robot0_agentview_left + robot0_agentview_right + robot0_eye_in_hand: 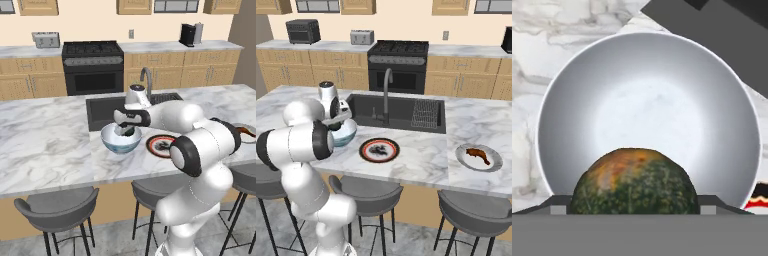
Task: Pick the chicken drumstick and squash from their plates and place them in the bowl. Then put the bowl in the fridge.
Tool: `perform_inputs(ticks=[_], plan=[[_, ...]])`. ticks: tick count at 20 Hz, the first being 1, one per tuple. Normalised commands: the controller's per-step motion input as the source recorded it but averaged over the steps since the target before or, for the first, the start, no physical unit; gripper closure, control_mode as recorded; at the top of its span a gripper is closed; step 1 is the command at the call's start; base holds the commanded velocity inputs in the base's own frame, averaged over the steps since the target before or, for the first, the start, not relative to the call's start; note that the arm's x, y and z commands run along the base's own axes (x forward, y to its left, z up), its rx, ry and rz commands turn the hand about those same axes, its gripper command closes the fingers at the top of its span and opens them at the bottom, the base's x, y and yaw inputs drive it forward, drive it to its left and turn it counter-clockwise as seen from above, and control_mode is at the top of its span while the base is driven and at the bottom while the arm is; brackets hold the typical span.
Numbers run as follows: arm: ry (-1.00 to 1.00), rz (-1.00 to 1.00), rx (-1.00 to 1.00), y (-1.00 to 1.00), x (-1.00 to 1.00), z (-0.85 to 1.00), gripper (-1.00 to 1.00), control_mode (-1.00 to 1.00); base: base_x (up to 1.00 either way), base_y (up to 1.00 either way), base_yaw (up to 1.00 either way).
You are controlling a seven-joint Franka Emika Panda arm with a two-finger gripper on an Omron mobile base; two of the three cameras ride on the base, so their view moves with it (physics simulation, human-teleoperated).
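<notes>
My gripper (125,131) hangs just over the bowl (120,145), shut on the squash (634,182), a dark green bumpy lump with an orange patch. In the hand view the squash sits between the fingertips (559,207), with the bowl's white inside (647,120) straight below it and nothing lying in it. The red-rimmed plate (161,146) lies bare just right of the bowl. The chicken drumstick (477,154) rests on the light grey plate (491,165) at the counter's right end. The fridge is out of view.
A dark sink (398,112) with a curved tap (387,90) lies behind the bowl. Grey stools (60,207) stand under the counter's front edge. A stove (93,67) and wooden cabinets line the back wall.
</notes>
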Motion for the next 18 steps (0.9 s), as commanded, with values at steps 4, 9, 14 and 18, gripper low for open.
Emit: perform_inputs(ticks=[4, 9, 14, 18], plan=[[0.07, -0.11, -0.16, 0.31, 0.23, -0.26, 1.00, -1.00, 0.00, 0.00, 0.00], [0.08, -0.07, -0.05, 0.04, 0.13, -0.19, 1.00, -1.00, 0.00, 0.00, 0.00], [0.04, -0.07, 0.00, 0.00, 0.13, -0.11, 1.00, -1.00, 0.00, 0.00, 0.00], [0.06, -0.04, 0.00, 0.00, 0.16, -0.09, 1.00, -1.00, 0.00, 0.00, 0.00]])
